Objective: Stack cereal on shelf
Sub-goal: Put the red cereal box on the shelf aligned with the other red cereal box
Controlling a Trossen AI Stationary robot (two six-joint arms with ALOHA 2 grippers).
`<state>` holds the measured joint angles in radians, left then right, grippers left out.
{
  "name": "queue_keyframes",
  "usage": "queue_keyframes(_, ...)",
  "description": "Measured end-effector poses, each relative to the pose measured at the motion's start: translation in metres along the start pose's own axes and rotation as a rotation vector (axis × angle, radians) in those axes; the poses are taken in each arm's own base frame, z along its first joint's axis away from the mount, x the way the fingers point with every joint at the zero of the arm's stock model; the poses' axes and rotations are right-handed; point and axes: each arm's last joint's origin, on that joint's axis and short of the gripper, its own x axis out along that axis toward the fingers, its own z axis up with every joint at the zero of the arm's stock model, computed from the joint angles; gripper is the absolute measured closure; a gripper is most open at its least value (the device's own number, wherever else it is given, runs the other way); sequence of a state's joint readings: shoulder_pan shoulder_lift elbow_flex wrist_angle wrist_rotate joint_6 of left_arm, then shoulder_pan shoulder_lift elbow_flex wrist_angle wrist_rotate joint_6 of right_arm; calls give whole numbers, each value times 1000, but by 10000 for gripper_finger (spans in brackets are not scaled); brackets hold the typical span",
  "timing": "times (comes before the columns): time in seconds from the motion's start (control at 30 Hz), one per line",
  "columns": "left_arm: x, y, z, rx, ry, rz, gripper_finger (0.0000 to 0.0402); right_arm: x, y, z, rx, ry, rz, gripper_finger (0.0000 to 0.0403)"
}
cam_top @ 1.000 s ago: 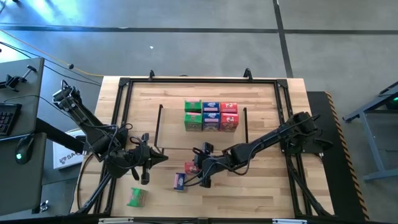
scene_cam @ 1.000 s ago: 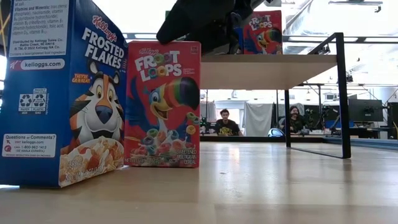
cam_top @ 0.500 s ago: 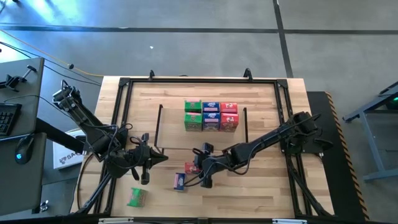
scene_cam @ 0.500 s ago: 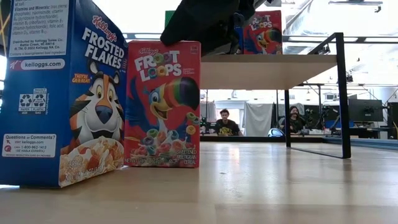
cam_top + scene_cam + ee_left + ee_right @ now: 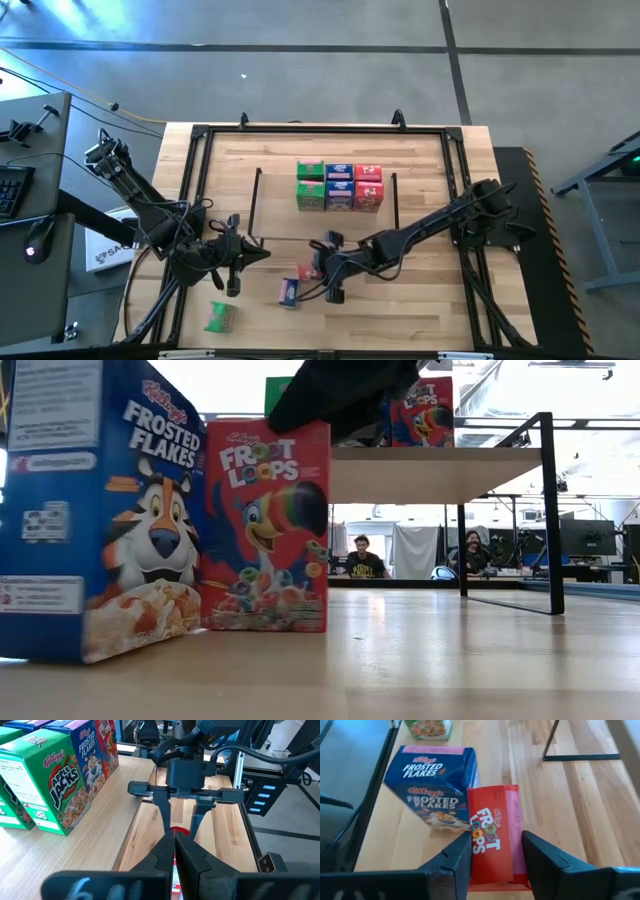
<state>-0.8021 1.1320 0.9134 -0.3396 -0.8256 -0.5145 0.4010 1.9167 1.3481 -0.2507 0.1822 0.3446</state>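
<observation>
A red cereal box [image 5: 492, 837] stands upright on the table in front of the shelf [image 5: 280, 215], between the fingers of my right gripper [image 5: 495, 852]. A blue cereal box [image 5: 432, 795] stands right beside it on the left [image 5: 95, 510]. A green box [image 5: 219, 317] lies near the front left. Several cereal boxes [image 5: 340, 185] stand on the shelf. My left gripper [image 5: 174, 845] hovers shut and holding nothing to the left of the red box, pointing at it. My right gripper pinches the red box across its thin depth, one finger [image 5: 460, 852] on each broad face just below the top face [image 5: 477, 845]. The fingers slant down from the table's right. The box stands upright with its bottom [image 5: 265, 625] on the table.
The black table-edge frame [image 5: 200, 200] runs round the wooden top. The shelf's thin black legs [image 5: 550, 510] stand to the right in the low view. Bare wood lies at the near right [image 5: 420, 310]. People sit in the room beyond [image 5: 362, 555].
The red box has shifted a little toward the table's right, and the blue box beside it has turned slightly. My right gripper has tipped a bit above the red box. My left arm has kept still.
</observation>
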Motion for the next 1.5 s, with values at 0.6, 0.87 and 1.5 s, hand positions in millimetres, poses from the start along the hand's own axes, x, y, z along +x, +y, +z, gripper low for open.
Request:
queue_keyframes(0.6,0,0,0,1,-5,7,396,-118,-3,30,-60,-120,106,275)
queue_keyframes(0.87,1,2,1,-9,-15,28,396,-204,-36,25,-79,-146,-21,275)
queue_keyframes(1.5,9,9,5,-39,-3,46,397,-215,-77,18,-36,-30,-190,263)
